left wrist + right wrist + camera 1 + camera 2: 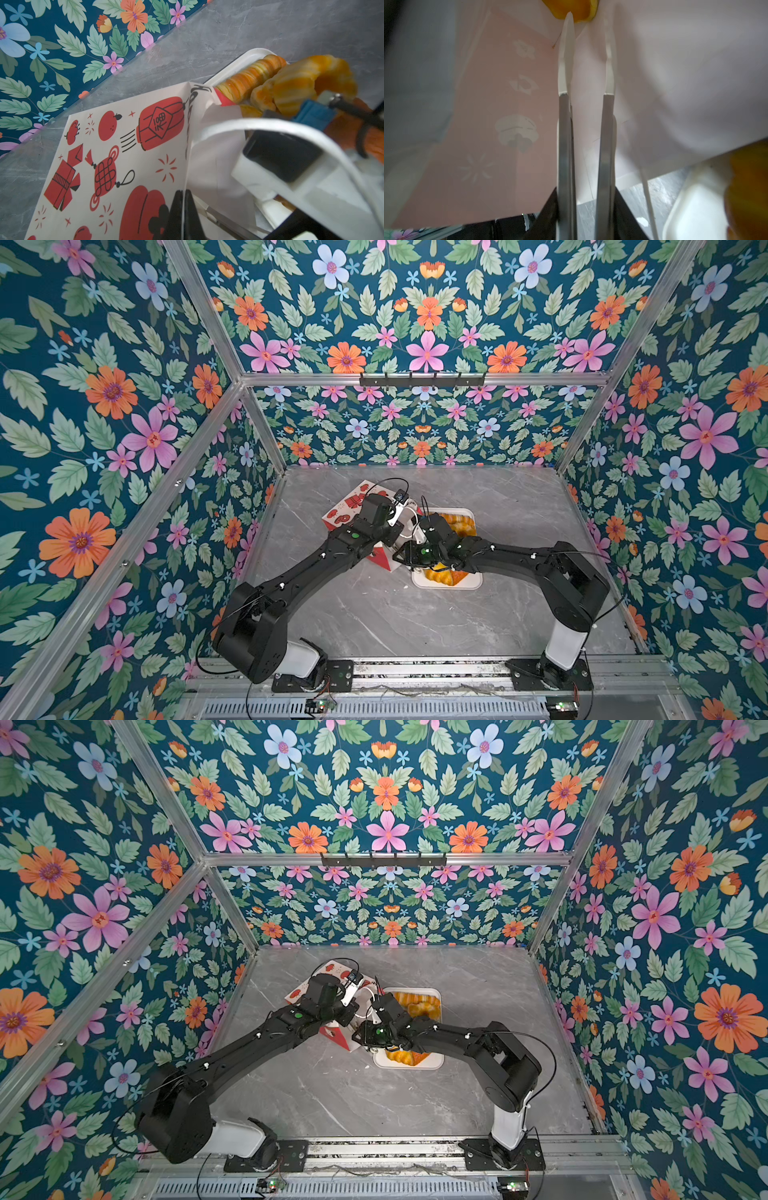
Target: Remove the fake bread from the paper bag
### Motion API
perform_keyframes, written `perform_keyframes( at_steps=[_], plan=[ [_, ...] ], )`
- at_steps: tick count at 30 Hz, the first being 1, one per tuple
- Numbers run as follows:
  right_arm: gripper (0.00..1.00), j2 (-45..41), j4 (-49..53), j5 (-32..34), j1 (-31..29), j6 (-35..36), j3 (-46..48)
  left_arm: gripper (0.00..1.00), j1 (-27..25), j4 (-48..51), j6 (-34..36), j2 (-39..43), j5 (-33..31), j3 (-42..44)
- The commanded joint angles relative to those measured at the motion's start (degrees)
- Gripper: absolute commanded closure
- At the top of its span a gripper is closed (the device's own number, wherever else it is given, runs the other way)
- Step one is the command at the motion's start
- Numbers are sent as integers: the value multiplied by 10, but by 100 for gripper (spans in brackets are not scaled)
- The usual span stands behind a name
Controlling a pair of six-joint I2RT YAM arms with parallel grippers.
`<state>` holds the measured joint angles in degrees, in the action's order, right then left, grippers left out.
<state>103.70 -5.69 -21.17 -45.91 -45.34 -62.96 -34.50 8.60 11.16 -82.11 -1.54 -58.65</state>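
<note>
The paper bag [348, 506] [304, 991], white with red prints, lies tilted on the grey table under both wrists. My left gripper [182, 192] is shut on the edge of the paper bag [124, 155], with the paper wall pinched between its black jaws. My right gripper [586, 188] holds metal tongs [564, 135] that reach into the bag's mouth. The tongs' white tips stand apart, and a yellow piece of fake bread [577, 10] lies just past them. More fake bread [457, 522] [249, 79] lies in the white tray [471, 583].
The white tray [434, 1063] [245, 56] [691, 207] sits right beside the bag, toward the right arm. The bag's white cord handle [270, 124] loops over the right arm's wrist. Flowered walls close in the table on three sides.
</note>
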Motion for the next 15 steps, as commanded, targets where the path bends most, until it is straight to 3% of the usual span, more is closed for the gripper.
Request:
perform_keyframes(
  at_steps=[1, 15],
  plan=[
    [64, -6, -74, -1, 0, -30, 16, 100, 0, -10, -32, -6, -2, -9],
    [60, 40, -97, -20, 1, -39, -19, 100, -6, -21, -59, -3, 33, -15]
  ],
)
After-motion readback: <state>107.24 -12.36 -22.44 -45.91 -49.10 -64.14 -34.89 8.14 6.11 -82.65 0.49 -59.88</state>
